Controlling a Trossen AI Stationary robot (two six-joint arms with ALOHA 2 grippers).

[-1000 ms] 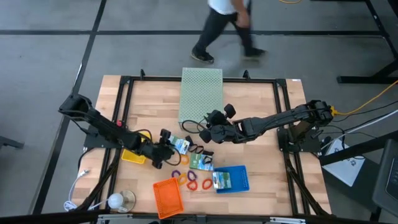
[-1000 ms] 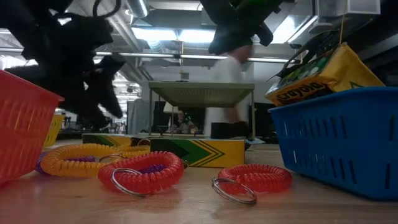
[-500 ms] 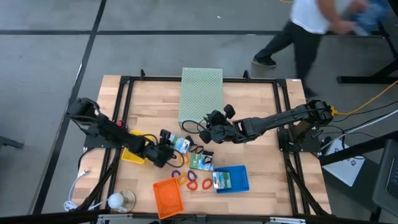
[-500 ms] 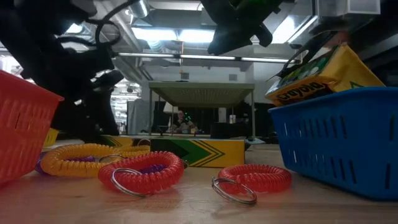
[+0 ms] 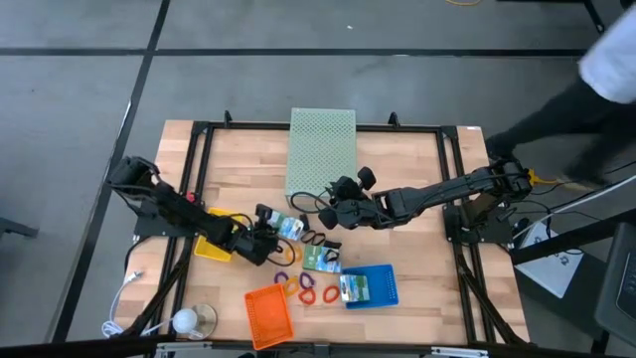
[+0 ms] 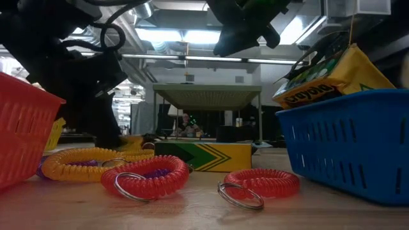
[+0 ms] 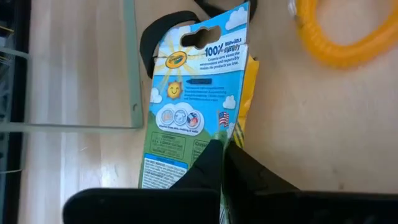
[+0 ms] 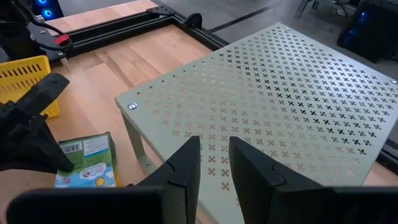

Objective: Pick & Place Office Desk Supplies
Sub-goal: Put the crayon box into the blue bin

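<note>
left gripper (image 7: 222, 163) pinches the crayon packet (image 7: 193, 102) edge, black loop (image 7: 163, 31) behind; right gripper (image 8: 214, 155) slightly open over the perforated stand (image 8: 292, 93)

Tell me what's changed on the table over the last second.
The left pincer has come down onto the crayon packet and now pinches its edge. A person walked across behind the table. The right pincer, the rings and the blue tray stayed put.

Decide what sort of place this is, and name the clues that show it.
Probably a robotics lab or workshop: a wooden table in a black frame on a grey concrete floor, with two robot arms mounted on it, and strip ceiling lights behind.
</note>
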